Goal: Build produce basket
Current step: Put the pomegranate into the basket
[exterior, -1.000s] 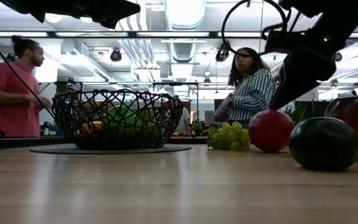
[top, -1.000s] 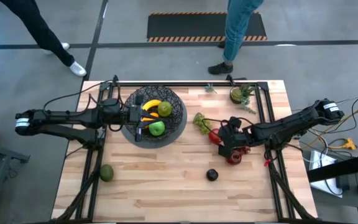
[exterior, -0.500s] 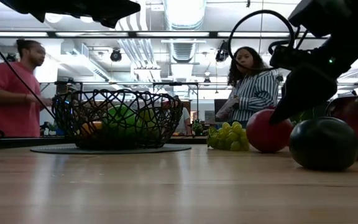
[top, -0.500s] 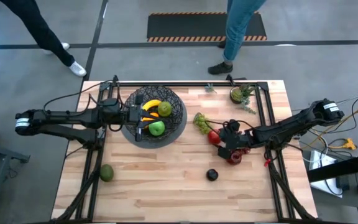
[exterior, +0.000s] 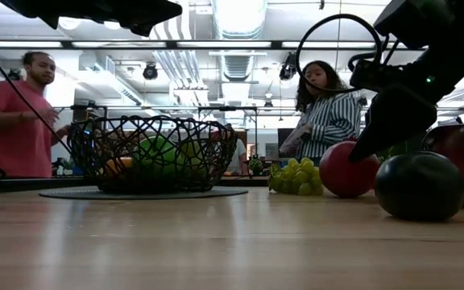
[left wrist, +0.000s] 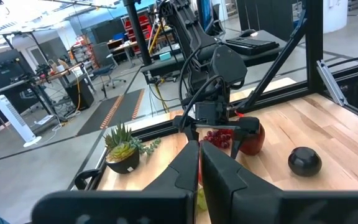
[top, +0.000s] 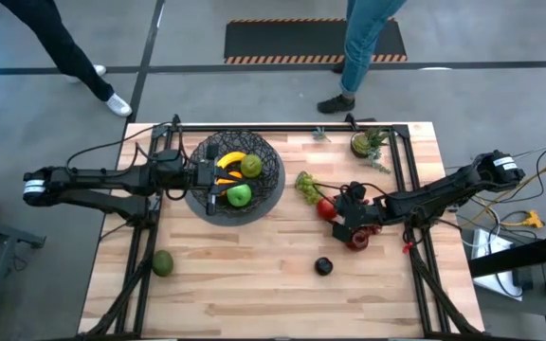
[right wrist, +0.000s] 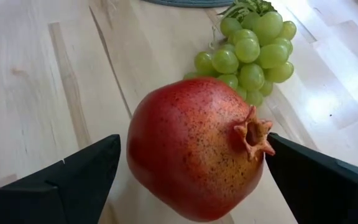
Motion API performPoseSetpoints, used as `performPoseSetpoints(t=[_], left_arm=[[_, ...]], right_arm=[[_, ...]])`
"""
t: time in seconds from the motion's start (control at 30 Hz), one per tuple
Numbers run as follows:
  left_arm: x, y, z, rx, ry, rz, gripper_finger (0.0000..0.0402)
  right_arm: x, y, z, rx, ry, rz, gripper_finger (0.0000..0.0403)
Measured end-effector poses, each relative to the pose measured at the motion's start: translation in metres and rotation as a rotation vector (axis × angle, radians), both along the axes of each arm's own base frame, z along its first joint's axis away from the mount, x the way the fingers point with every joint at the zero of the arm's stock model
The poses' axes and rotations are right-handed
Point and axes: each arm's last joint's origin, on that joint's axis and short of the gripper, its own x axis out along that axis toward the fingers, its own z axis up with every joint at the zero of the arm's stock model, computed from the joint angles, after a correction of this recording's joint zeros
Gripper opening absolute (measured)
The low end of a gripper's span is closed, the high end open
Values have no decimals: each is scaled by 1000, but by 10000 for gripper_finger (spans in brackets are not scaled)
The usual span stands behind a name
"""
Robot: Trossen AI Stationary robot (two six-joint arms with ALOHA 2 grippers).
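Note:
The black wire basket [top: 245, 180] stands at the table's far left and holds a yellow banana [top: 230, 159], a pear [top: 251, 167] and a green apple [top: 240, 195]. My left gripper [top: 212, 182] hangs shut and empty over the basket's left part. A red fruit with a small crown [right wrist: 191, 146] rests on the table beside the green grapes [right wrist: 247, 53]. My right gripper [right wrist: 194, 155] is open and low at the table, with one finger close on either side of the red fruit [top: 327, 208]. I see no touch.
Dark red grapes [top: 358, 239] lie just by my right gripper. A small black fruit [top: 322, 266] lies nearer the front edge, and an avocado [top: 163, 262] lies at the front left. A small potted plant [top: 366, 142] stands at the far right. People stand beyond the table.
My right gripper has gone down and a little toward the table's left edge, so its open fingers now stand around the red fruit. The fruit has stayed where it was.

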Motion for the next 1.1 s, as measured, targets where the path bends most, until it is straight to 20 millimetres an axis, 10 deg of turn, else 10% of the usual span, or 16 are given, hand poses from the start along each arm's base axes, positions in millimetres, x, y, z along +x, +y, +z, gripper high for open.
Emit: performPoseSetpoints(t=[0.63, 1.1], left_arm=[[0, 0, 1, 3, -6, 2, 0], [-9, 4, 15, 51, -106, 142, 0]], right_arm=[[0, 0, 3, -12, 11, 9, 294], [26, 5, 108, -63, -44, 72, 293]])
